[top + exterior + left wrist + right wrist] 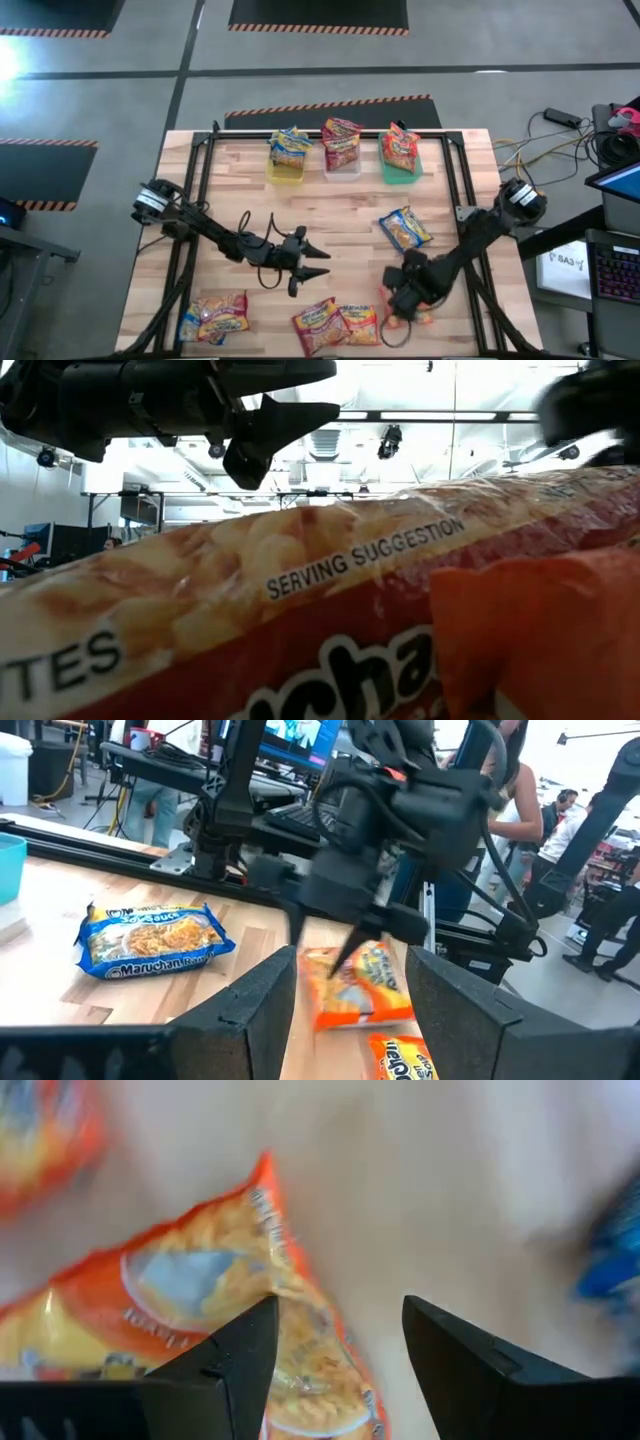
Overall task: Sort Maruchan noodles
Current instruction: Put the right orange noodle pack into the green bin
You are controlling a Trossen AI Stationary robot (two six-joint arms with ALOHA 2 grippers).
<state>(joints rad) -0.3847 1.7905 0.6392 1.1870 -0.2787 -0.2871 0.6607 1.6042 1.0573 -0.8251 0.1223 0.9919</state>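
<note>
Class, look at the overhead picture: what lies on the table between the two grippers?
Nothing: in the high view, only bare table lies between the left gripper and right gripper.

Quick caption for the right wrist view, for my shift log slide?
Right end effector, fingers open, poised over an orange Maruchan noodle packet lying on the wooden table.

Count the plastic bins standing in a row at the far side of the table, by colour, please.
Yellow bin: 1
Clear bin: 1
Green bin: 1
Total: 3
</note>
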